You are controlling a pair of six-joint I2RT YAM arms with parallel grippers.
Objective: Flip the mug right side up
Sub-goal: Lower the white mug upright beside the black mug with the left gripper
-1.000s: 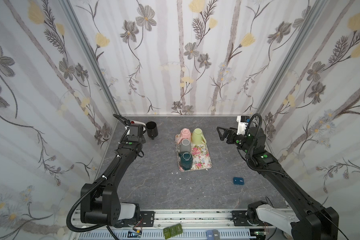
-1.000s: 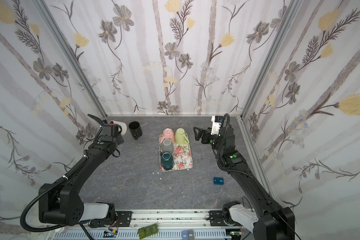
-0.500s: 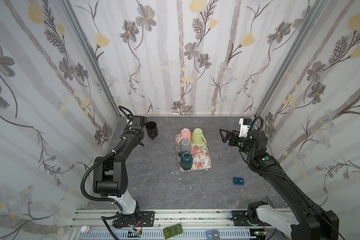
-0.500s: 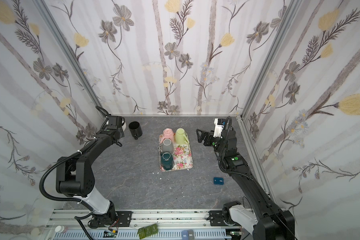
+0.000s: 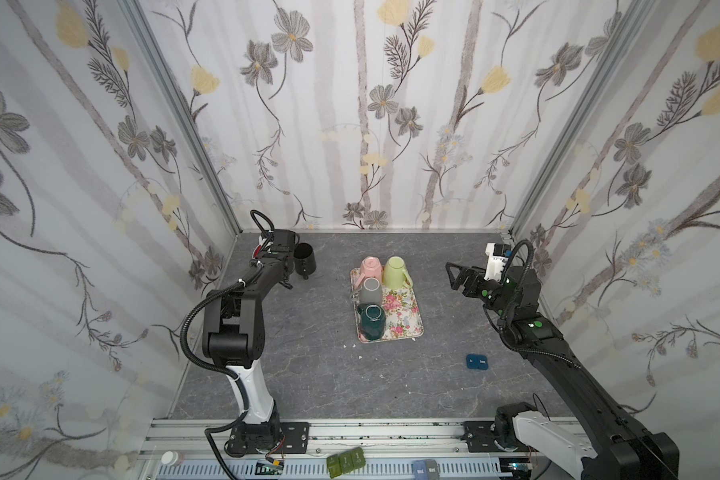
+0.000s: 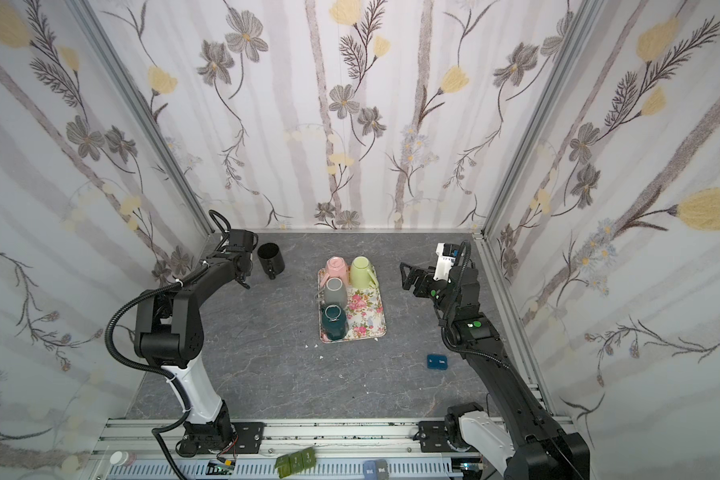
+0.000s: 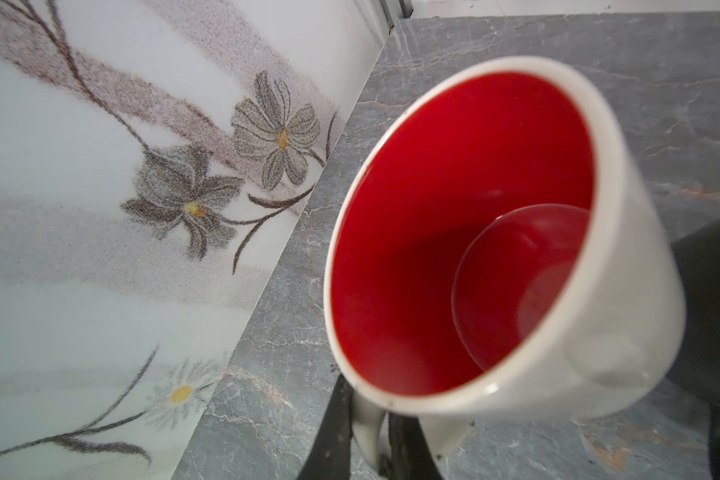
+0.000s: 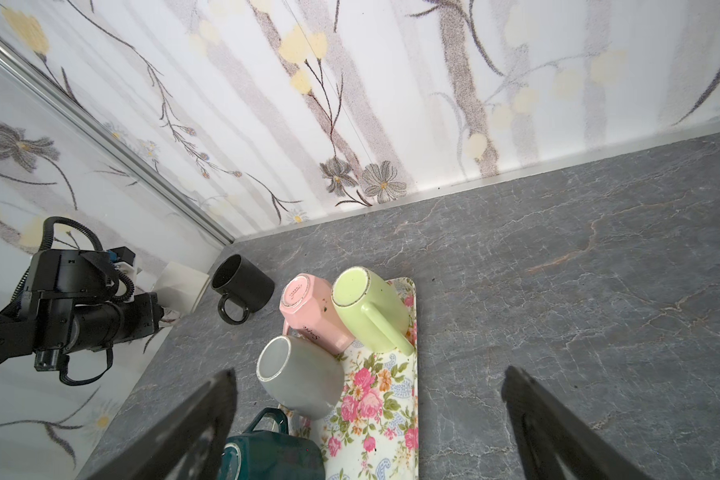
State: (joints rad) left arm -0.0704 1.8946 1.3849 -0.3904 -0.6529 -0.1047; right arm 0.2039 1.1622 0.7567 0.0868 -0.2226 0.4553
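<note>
Since a handle grip should let me roll it upright, my left tool [image 7: 371,440] is clamped on the handle of the tilted white mug [image 7: 495,249] at the far left corner of the desk [image 7: 661,104], beside a black mug [image 5: 306,262]; my right tool [image 8: 368,376] hangs spread, right of the floral tray [image 5: 408,316].

**Left clamped, right open**

I am reaching the left arm [image 5: 262,282] into the far left corner, with the left gripper [image 7: 371,444] pinching the mug [image 7: 599,332] by its handle. The right gripper [image 5: 452,275] is hovering raised, jaws spread wide.

Overhead stereo pair, left wrist close on mug [image 7: 454,249]
</note>
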